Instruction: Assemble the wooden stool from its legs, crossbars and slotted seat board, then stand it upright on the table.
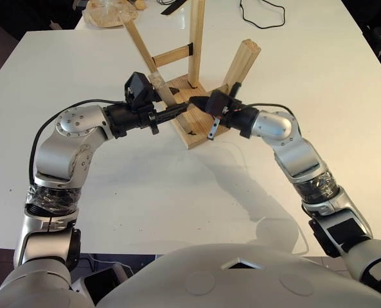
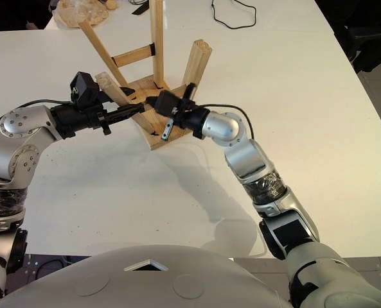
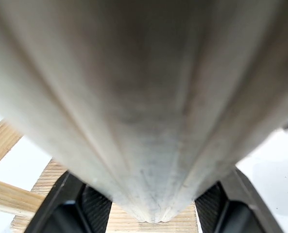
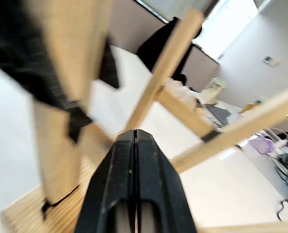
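Stool (image 1: pixel 194 64) is upside down near the middle of the white table (image 1: pixel 81 173), its seat board (image 1: pixel 198 133) flat on the top and the legs pointing up. In the head views I count four legs. Three rise from the board, and the fourth, a pale leg (image 1: pixel 161 86), leans at the near left side. One crossbar (image 1: pixel 171 56) joins two of the far legs; I cannot count more with certainty. There is one board. The left gripper (image 1: pixel 177 109) and the right gripper (image 1: pixel 195 101) meet well above the board, partway up the pale leg.

In the left wrist view the pale leg sits between the two dark pads (image 3: pixel 93 208), so this gripper is clamped on it, and the board lies behind.

In the right wrist view the two fingers (image 4: pixel 122 165) are pressed together with nothing between them.

I judge that the step is to fit a crossbar between this fourth leg and the right leg. To do it well, line up the bar with both legs first, then push it home. The closed right gripper could brace the board so that the other three legs do not tip.
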`<act>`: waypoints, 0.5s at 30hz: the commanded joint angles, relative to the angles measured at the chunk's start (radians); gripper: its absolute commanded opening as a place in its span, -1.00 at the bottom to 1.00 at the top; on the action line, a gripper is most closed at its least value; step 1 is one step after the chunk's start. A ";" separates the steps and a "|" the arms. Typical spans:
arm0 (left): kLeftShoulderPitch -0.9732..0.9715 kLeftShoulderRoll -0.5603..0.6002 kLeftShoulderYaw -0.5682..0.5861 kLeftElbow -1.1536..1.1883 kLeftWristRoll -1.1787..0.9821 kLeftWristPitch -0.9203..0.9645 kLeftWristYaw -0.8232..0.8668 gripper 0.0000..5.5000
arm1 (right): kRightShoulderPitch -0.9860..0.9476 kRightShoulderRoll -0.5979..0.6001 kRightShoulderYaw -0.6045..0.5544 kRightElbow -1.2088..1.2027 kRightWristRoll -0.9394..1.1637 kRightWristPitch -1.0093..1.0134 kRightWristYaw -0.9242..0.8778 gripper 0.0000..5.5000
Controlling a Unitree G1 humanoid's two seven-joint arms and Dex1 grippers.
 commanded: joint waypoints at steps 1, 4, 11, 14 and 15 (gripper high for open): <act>0.004 0.053 -0.098 0.068 0.058 0.121 -0.042 -0.26 | -0.149 0.083 -0.262 -0.113 0.277 0.106 -0.050 -1.00; -0.044 0.076 -0.159 0.113 0.096 0.141 -0.064 -0.26 | -0.252 0.019 -0.472 -0.060 0.394 0.154 -0.106 -1.00; -0.119 0.078 -0.242 0.203 0.132 0.117 -0.119 -0.26 | -0.140 -0.149 -0.474 0.141 0.206 0.169 -0.175 -1.00; -0.127 0.072 -0.254 0.222 0.136 0.085 -0.140 -0.26 | -0.036 -0.095 -0.340 0.040 0.255 0.246 -0.094 -1.00; -0.129 0.070 -0.256 0.229 0.138 0.060 -0.150 -0.26 | 0.001 -0.066 -0.283 -0.038 0.312 0.266 -0.041 -1.00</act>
